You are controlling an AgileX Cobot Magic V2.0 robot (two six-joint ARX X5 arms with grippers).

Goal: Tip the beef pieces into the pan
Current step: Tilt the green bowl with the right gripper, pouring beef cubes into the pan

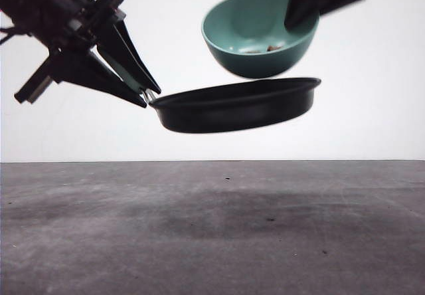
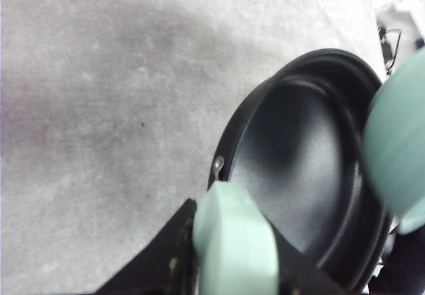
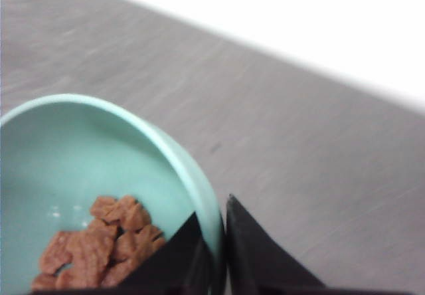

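Note:
The black pan (image 1: pixel 236 104) hangs in the air above the table, its inside (image 2: pixel 299 169) bare. My left gripper (image 1: pixel 143 92) is shut on the pan's mint-green handle (image 2: pixel 232 242). A teal bowl (image 1: pixel 259 32) floats just above the pan's right side, tilted toward the camera. My right gripper (image 1: pixel 299 19) is shut on the bowl's rim (image 3: pixel 206 202), one finger inside and one outside. The beef pieces (image 3: pixel 99 245) lie in a low reddish-brown pile at the bowl's bottom, a few also showing as the beef pieces (image 1: pixel 265 46) in the front view.
The grey table (image 1: pixel 212 228) spreads below both held things, with their shadow on it. A white wall stands behind.

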